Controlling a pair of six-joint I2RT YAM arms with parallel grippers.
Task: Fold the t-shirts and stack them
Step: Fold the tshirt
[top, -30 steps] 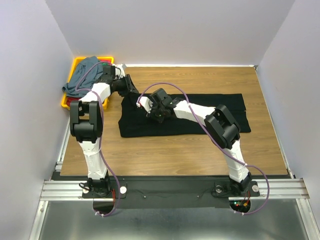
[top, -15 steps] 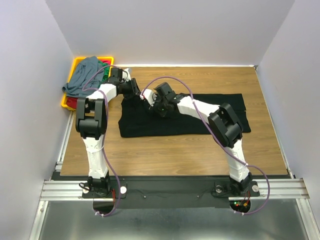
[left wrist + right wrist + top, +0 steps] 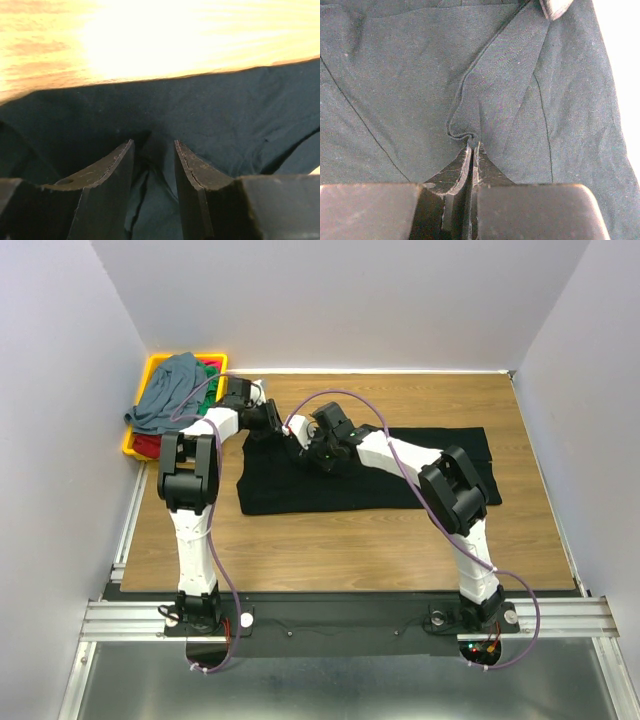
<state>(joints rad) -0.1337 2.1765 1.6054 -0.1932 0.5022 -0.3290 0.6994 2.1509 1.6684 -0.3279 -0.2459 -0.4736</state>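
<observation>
Black t-shirt (image 3: 400, 480): laid flat on the wooden table (image 3: 350, 540) as a long band across the middle, its far left corner reached by both arms.

Left arm: raised steeply from its base to a high elbow, the forearm sent away to the far left and the wrist bent back to the right, so that the left gripper (image 3: 274, 424) is set on the shirt's far left corner. In the wrist view its fingers (image 3: 112, 172) are seen spread apart, tips pressed into the dark cloth (image 3: 225, 110), with a ridge of fabric lying in the gap; no clamping is seen.

Right arm: elbow held high over the shirt's right half, forearm stretched low and leftward across the cloth. The right gripper (image 3: 297, 440) is placed just beside the left one. Its fingers (image 3: 457, 172) are pressed together on a small pucker of the black fabric (image 3: 395, 100), from which creases are drawn outward.

Yellow tray (image 3: 152, 364): at the far left corner of the table, holding a crumpled grey-blue t-shirt (image 3: 165, 400) draped over its left rim, with a green shirt (image 3: 208, 370) and a red shirt (image 3: 148, 446) partly covered beneath it.
</observation>
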